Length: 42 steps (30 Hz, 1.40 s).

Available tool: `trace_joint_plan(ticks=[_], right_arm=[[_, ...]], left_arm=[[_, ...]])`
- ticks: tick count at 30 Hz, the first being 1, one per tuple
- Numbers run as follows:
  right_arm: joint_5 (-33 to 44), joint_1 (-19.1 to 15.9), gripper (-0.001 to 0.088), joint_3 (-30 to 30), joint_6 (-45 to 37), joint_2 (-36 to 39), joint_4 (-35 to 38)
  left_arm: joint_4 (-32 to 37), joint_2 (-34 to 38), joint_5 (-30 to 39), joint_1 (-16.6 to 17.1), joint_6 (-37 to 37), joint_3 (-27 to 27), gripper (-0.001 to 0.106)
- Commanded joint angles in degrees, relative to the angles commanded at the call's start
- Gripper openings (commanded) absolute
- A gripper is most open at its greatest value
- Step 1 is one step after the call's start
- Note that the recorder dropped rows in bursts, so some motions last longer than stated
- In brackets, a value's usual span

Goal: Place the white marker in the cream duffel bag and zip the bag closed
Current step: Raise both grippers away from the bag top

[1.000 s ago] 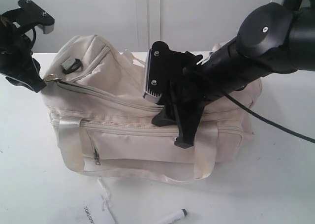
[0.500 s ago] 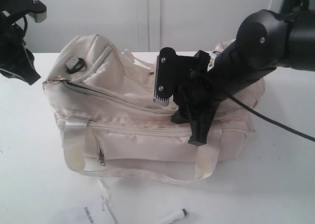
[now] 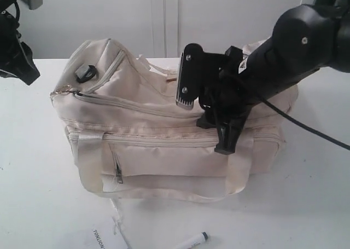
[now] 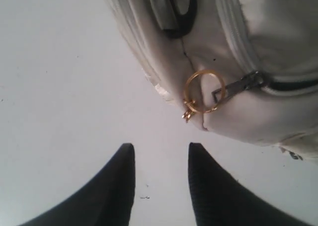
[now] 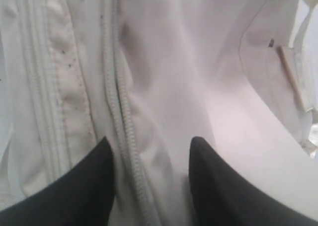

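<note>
Two arms show. The right arm slants down from the right, its right gripper point(image 5: 151, 141) on top of the cream duffel bag point(image 3: 164, 123), jaws parted astride the zipper, clamping nothing. The left gripper point(image 4: 160, 147) hovers parted and empty, just short of the gold ring point(image 4: 203, 91). The white marker point(image 3: 194, 241) lies on the table point(image 3: 33, 167), well apart from both.

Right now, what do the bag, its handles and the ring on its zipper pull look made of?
Bag: soft woven cloth, matte cream, creased and sagging.
Handles: smoother strap, slightly glossy, perhaps synthetic or coated.
Ring: thin wire loop, shiny gold, probably metal.
</note>
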Motion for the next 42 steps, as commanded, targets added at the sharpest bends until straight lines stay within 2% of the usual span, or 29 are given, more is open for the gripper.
trace_joint_plan(ticks=[4, 11, 15, 20, 26, 30, 34, 37, 42], right_arm=[[2.1, 0.0, 0.0428, 0.0, 8.8, -3.0, 0.7], [10.1, 0.0, 0.0428, 0.0, 18.7, -4.0, 0.7], [13.6, 0.0, 0.0393, 0.1, 21.7, -4.0, 1.6], [15.8, 0.0, 0.0280, 0.1, 24.2, -4.0, 2.1], [16.2, 0.0, 0.0265, 0.1, 24.2, -4.0, 2.1], [16.2, 0.0, 0.0265, 0.1, 24.2, -4.0, 2.1], [16.2, 0.0, 0.0265, 0.1, 24.2, -4.0, 2.1], [16.2, 0.0, 0.0265, 0.1, 24.2, -4.0, 2.1], [16.0, 0.0, 0.0265, 0.1, 24.2, -4.0, 2.1]], left_arm=[[-9.2, 0.0, -1.6, 0.0, 9.9, 0.0, 0.042], [-22.7, 1.5, -2.8, 0.0, 34.7, 0.0, 0.042], [-26.0, 3.3, -2.9, 0.0, 48.4, 0.0, 0.042], [-26.4, 5.4, -2.9, 0.0, 60.4, 0.0, 0.042], [-26.5, 7.3, -1.4, 0.0, 66.0, 0.0, 0.042], [-26.5, 7.8, 0.4, 0.0, 73.5, 0.0, 0.042], [-26.4, 9.3, 1.1, 0.0, 75.3, 0.0, 0.042], [-24.9, 9.6, 4.2, 0.0, 79.6, 0.0, 0.042], [-24.8, 9.4, 5.0, 0.0, 79.9, 0.0, 0.042]])
